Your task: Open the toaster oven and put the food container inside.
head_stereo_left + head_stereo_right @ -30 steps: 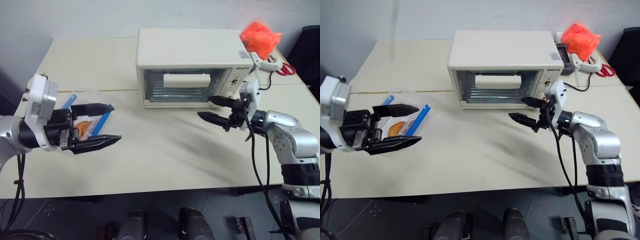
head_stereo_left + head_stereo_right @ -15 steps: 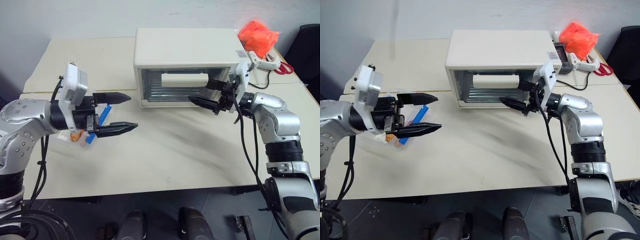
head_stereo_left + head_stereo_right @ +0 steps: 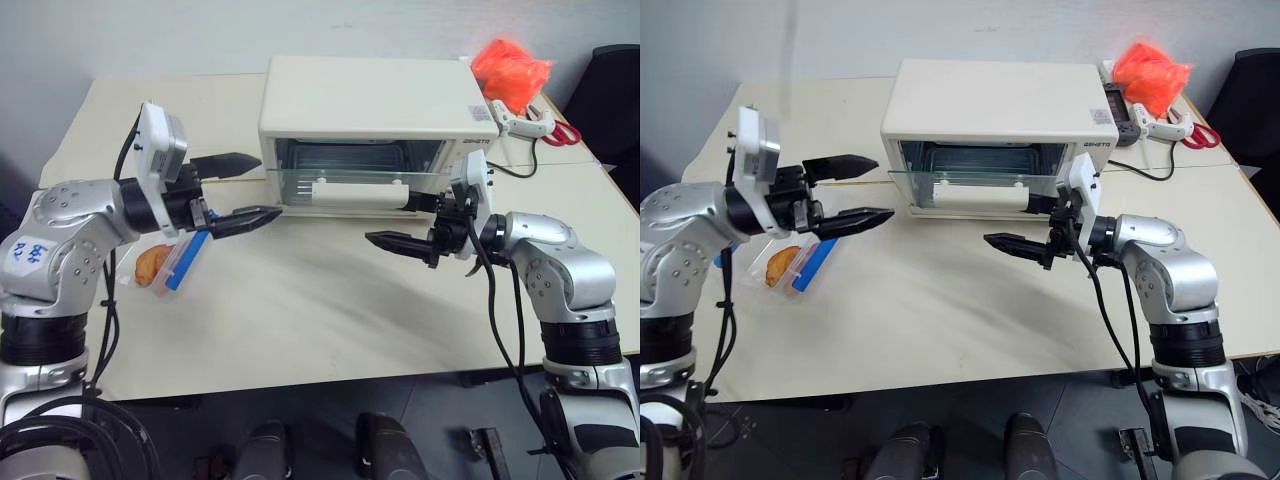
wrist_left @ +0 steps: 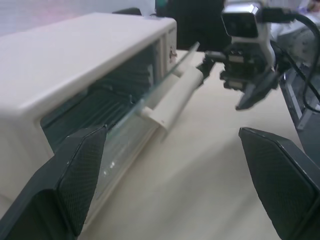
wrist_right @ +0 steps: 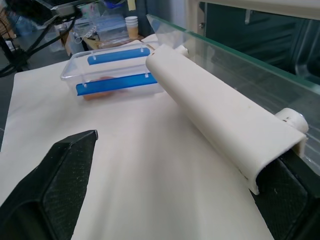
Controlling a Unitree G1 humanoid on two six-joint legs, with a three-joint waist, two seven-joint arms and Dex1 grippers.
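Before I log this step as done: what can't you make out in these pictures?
- Container: in the head views the left gripper and its arm cover part of it; whether its lid is clipped is too small to tell.
- Oven rack: glare on the half-open door blurs it.
- Right gripper: one finger passes behind the handle; contact can't be told.
- Knobs: hidden behind the right gripper's wrist.

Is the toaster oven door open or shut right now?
Partly open. The toaster oven has its glass door swung down toward level, handle out front, dark inside showing above it.
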